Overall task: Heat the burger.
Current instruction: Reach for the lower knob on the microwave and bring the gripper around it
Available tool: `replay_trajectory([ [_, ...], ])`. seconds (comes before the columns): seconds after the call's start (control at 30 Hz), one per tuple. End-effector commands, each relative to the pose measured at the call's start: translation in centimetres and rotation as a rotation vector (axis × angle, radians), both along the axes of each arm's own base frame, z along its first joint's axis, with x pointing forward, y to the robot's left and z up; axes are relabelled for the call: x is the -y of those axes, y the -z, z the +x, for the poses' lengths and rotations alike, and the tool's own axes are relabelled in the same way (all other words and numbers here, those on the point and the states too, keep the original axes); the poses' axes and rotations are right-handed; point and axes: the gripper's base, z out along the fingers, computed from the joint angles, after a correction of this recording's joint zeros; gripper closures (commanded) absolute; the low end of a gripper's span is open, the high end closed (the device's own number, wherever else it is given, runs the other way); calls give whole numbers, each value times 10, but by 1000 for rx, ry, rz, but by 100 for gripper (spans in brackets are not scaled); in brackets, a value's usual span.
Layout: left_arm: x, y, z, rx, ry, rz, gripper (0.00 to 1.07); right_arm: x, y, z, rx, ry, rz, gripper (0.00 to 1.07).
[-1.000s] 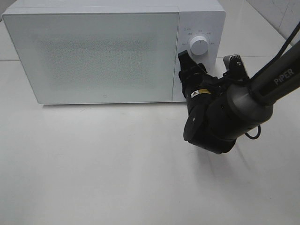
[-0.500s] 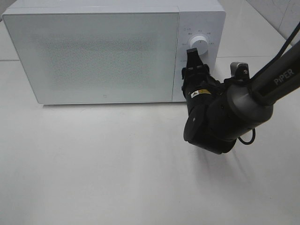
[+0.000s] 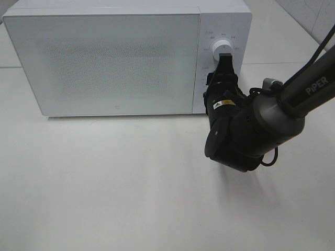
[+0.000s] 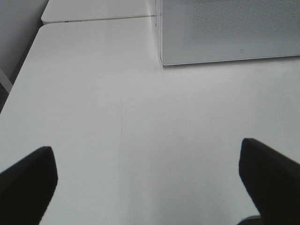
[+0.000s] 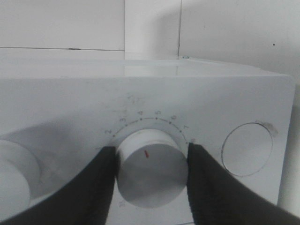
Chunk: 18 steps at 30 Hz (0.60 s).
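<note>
The microwave (image 3: 104, 63) is sitting shut on the bench (image 3: 104, 198), its frosted door (image 3: 78, 31) hiding any contents, so the burger is not showing. The right tool (image 5: 151, 152) is clamping the numbered dial (image 5: 150, 180). The left tool (image 4: 147, 183) is hanging with its fingers apart.

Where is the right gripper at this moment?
The right gripper is at the control panel of the microwave, right of centre in the exterior high view, closed around the lower dial.

right claw (image 5: 151, 151) pinched on the dial (image 5: 151, 182), left claw (image 4: 146, 161) spread wide
</note>
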Motion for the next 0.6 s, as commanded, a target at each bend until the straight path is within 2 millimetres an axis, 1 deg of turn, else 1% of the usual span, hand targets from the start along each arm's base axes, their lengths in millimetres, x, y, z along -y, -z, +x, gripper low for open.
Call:
replay_trajectory([
  [0.03, 0, 0, -2, 27, -4, -7, 9, -18, -32, 12, 244, -141, 39, 94],
  [0.1, 0, 0, -2, 27, -4, -7, 9, -18, -32, 12, 245, -140, 58, 94],
  [0.17, 0, 0, -2, 27, -4, -7, 9, -17, -31, 11, 246, -132, 143, 94],
  [0.37, 0, 0, -2, 27, -4, -7, 9, -17, -32, 11, 260, -128, 184, 94],
  [0.43, 0, 0, -2, 27, -4, -7, 9, -17, -34, 11, 281, -126, 230, 94],
  [0.6, 0, 0, -2, 27, -4, -7, 9, -17, -34, 11, 283, -126, 252, 94],
])
